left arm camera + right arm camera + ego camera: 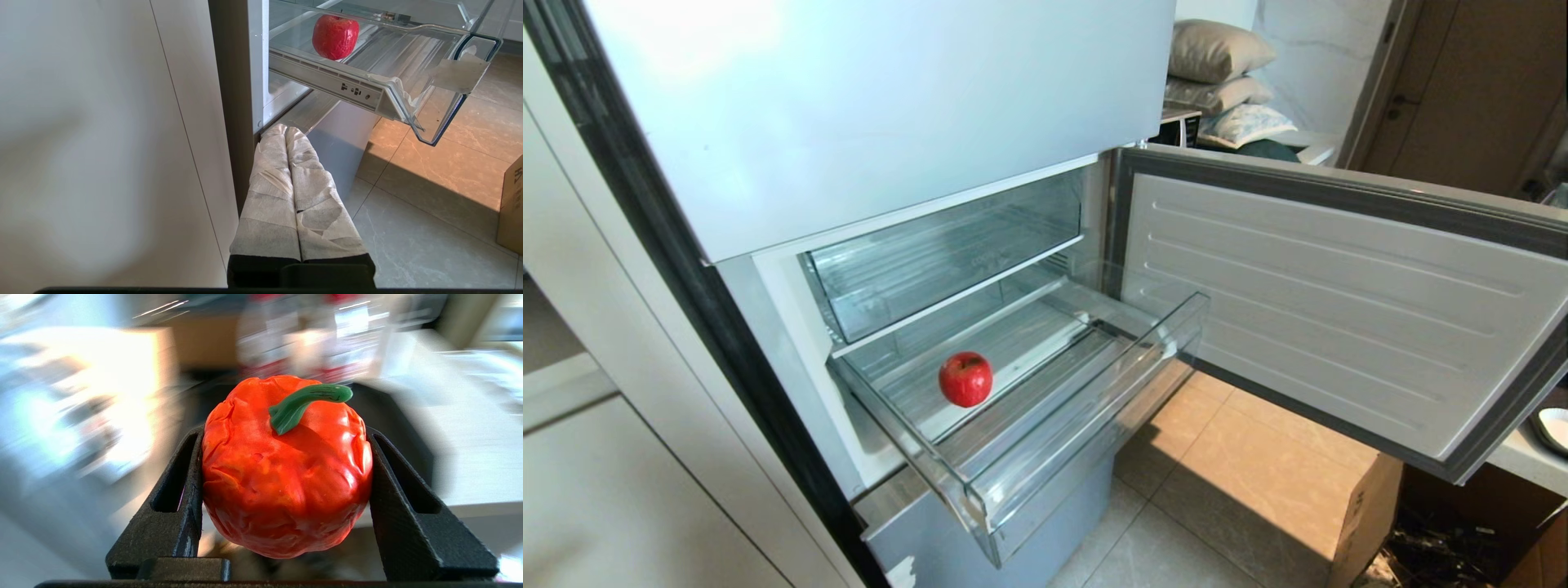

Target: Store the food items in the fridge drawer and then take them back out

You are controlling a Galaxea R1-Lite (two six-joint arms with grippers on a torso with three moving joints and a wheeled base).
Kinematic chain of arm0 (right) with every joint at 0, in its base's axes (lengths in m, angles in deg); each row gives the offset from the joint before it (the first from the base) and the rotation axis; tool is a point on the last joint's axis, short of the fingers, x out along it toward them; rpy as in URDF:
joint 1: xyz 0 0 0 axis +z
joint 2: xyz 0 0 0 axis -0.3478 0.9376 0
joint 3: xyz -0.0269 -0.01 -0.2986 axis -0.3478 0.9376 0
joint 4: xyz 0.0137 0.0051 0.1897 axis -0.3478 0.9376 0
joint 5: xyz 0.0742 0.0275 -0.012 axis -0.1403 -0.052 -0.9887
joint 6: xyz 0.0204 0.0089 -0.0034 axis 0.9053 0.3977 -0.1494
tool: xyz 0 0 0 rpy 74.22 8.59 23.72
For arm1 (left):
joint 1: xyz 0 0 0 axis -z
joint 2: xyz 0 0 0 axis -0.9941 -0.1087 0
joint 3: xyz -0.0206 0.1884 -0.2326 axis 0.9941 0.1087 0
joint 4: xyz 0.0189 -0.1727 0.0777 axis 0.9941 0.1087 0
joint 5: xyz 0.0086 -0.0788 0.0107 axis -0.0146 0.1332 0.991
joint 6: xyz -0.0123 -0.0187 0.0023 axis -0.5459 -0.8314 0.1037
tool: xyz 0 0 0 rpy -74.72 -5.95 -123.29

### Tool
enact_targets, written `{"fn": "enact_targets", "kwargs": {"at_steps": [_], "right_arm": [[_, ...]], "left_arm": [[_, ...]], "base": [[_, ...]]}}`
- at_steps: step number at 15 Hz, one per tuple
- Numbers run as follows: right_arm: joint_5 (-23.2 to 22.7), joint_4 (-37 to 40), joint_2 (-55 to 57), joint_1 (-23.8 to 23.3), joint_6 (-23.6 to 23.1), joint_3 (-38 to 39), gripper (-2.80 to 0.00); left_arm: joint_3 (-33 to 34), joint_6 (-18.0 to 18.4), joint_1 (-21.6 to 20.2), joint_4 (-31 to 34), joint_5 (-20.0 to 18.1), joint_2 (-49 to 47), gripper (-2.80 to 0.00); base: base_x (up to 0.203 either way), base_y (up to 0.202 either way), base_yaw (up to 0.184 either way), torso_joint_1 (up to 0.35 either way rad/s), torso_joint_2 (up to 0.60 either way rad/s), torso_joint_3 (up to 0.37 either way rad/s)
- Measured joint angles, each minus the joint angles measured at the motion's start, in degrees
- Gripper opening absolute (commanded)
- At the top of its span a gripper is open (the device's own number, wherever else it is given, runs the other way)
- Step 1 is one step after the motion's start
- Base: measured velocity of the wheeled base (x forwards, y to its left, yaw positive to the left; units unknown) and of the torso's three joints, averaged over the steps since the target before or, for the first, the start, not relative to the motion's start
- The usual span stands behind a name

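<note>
The right tool is clamping the orange-red fruit (green stem on top) between its black fingers, against a blurred background. The red apple is sitting in the pulled-out fridge drawer. The left tool is hanging below the drawer with its wrapped fingers pressed together.

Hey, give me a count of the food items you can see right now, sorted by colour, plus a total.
Red: 1, the apple lying in the fridge drawer.
Orange-red: 1, the green-stemmed fruit clamped in the right gripper.
Total: 2
</note>
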Motion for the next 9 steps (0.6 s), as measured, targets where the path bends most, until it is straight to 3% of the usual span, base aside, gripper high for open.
{"fn": "enact_targets", "kwargs": {"at_steps": [5,7,9], "right_arm": [[0.9,18.4,-21.7,35.3,2.1,13.0,-2.8],[-0.1,27.1,-31.4,44.2,2.8,17.2,-2.8],[-2.1,35.6,-41.1,48.2,2.6,19.9,-2.8]], "left_arm": [[0.0,0.0,0.0,0.0,0.0,0.0,-2.8],[0.0,0.0,0.0,0.0,0.0,0.0,-2.8],[0.0,0.0,0.0,0.0,0.0,0.0,-2.8]], "base": [[0.0,0.0,0.0,0.0,0.0,0.0],[0.0,0.0,0.0,0.0,0.0,0.0],[0.0,0.0,0.0,0.0,0.0,0.0]]}}
